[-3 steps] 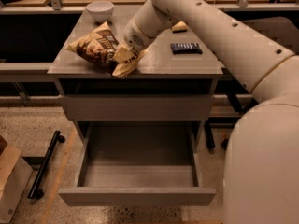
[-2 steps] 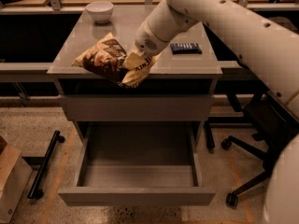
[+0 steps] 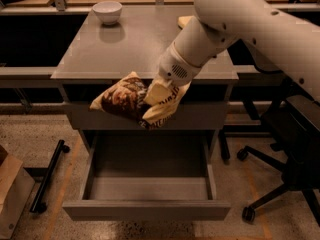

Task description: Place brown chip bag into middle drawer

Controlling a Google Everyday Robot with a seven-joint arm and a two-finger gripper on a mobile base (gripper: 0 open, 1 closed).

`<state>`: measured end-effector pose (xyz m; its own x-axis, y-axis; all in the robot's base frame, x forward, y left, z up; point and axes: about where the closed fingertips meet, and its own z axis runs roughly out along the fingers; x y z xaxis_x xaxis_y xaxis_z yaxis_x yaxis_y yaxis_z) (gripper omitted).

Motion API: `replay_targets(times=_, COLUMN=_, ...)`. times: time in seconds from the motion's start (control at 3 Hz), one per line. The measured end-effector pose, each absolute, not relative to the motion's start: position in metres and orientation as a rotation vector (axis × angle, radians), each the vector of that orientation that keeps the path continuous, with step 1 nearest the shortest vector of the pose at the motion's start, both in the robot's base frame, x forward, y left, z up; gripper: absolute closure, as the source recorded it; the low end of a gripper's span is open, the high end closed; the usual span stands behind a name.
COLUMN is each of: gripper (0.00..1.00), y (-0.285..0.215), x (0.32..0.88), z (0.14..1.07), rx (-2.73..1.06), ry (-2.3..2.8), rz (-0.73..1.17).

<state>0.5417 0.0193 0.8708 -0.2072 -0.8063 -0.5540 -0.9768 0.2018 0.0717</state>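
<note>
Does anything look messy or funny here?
Nothing is spilled or broken. The only odd sight is the chip bag, hanging crumpled and tilted in the gripper, above the open drawer. The bowl stands upright on the tabletop.

Warm, dim light falls from above, brightest on the table top [image 3: 135,49] toward 12 o'clock, where the bowl [image 3: 107,11] throws a soft shadow toward 6 o'clock. The gripper [image 3: 159,94], at centre, pinches the chip bag [image 3: 120,100], which is lit on top. The open drawer [image 3: 150,189] at 6 o'clock lies in shade, darkest at its back.
</note>
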Motion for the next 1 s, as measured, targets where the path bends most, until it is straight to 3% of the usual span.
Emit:
replay_targets(times=0.33, gripper=1.0, y=0.034, x=0.521, z=0.832, rx=-1.663, ry=2.101, rz=0.684)
replay_targets(times=1.0, gripper=1.0, y=0.043, x=0.521, z=0.809, rx=-1.699, ry=2.11, rz=0.685)
